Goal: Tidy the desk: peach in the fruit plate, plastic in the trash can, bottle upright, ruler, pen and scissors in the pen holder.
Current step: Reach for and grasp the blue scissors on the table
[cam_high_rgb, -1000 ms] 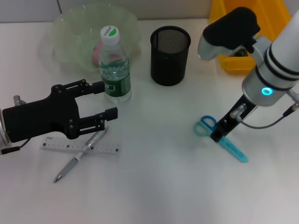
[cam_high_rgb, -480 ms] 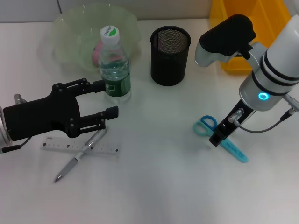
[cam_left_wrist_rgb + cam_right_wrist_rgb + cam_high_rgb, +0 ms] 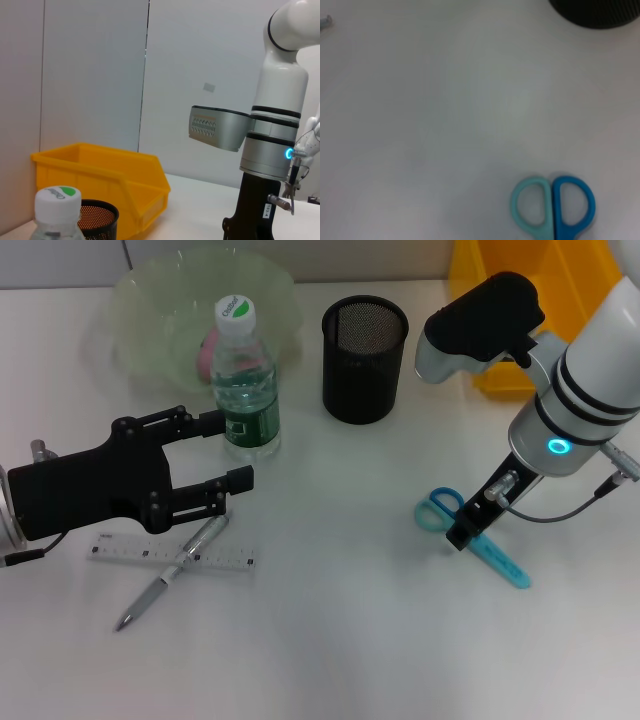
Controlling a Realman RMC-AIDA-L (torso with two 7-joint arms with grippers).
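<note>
Blue and teal plastic-handled scissors (image 3: 478,533) lie flat on the white desk (image 3: 340,640), handles toward the black mesh pen holder (image 3: 364,358), blades pointing away from it. In the right wrist view the two handle loops (image 3: 553,207) lie side by side, teal beside blue, closed together. The right gripper (image 3: 463,530) is down over the middle of the scissors, just behind the handles; its jaws are partly open; cannot tell whether they touch the scissors.

Pen holder stands upright, well apart from the scissors. Yellow plastic bin (image 3: 530,300) sits behind the right arm.

Clear plastic water bottle with white cap and green label (image 3: 243,380) stands upright, just in front of the translucent green fruit plate (image 3: 150,310); a pink peach (image 3: 207,350) shows inside the plate, partly hidden by the bottle.

Left gripper (image 3: 230,452) hovers with jaws wide apart, the farther finger (image 3: 195,424) level with the bottle's upper part. Beneath it lie a clear plastic ruler (image 3: 215,559) and a silver pen (image 3: 170,577) crossing over the ruler.
</note>
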